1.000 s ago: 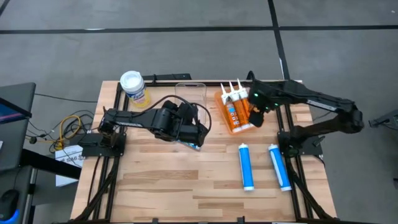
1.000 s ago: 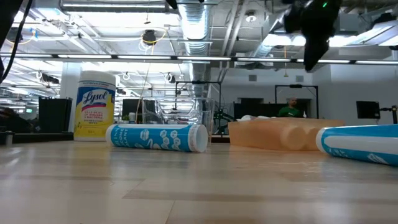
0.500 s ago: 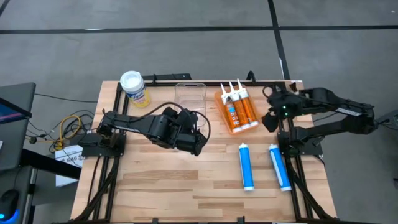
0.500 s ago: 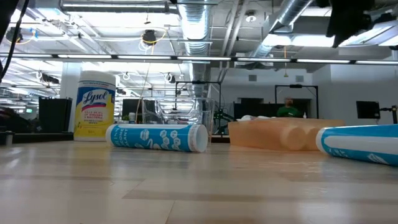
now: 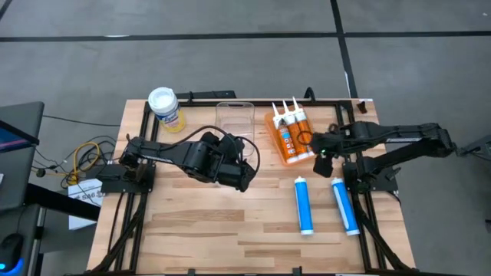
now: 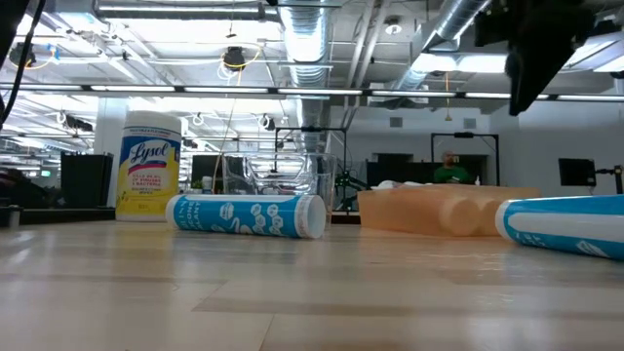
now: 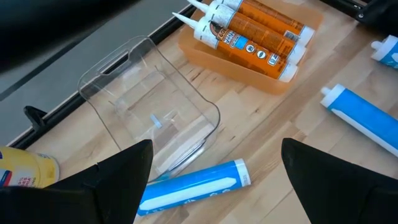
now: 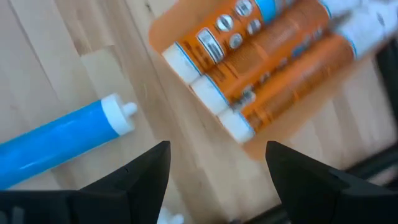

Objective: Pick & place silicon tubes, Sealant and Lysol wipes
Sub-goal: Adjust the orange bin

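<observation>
The Lysol wipes canister [image 5: 165, 107], white lid and yellow label, stands upright at the far left and shows in the low view [image 6: 148, 166]. Three orange sealant tubes [image 5: 292, 132] lie in an orange tray [image 5: 278, 146]. Two blue tubes [image 5: 304, 204] [image 5: 344, 205] lie on the table at the right. A third blue tube [image 7: 193, 186] lies in front of the clear bin [image 7: 149, 106], below my left gripper [image 7: 214, 155], which is open and empty. My right gripper [image 5: 321, 149] is open and empty, above the table just right of the tray [image 8: 249, 81].
The clear empty bin [image 5: 235, 119] stands at the far middle, between the canister and the tray. Black frame rails run along the table's far edge and sides [image 5: 207, 96]. Bare wood lies at the near left [image 5: 199, 222]. Cables lie off the table's left edge [image 5: 84, 157].
My right gripper has swung from over the tray's near end toward the table's right edge and up, then come back toward the tray and down, staying open. The tubes, tray, bin and canister have stayed where they were.
</observation>
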Controlling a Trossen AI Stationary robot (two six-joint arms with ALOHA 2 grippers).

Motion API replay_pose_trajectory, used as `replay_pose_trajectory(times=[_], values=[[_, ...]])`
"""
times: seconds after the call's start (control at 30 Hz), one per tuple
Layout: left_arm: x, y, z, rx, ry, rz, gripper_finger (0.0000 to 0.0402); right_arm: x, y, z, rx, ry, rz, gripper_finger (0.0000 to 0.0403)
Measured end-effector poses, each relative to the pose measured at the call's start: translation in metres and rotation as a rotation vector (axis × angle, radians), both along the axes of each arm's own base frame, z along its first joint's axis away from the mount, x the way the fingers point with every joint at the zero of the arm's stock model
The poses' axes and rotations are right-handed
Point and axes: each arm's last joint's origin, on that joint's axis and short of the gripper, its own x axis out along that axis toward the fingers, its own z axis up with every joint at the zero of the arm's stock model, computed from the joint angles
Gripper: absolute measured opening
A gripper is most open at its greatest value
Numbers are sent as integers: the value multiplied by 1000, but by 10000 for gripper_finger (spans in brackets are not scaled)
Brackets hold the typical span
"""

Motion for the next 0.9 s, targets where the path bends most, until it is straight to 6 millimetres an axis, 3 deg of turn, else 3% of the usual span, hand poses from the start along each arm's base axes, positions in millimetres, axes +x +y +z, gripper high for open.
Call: replay_pose_trajectory(times=[0.43, 0.9], values=[[0, -1, 0, -9, 2, -7, 349, 49, -4, -40, -50, 194, 242, 255], [0, -2, 0, -10, 6, -10, 349, 74, -7, -65, -67, 270, 403, 255]])
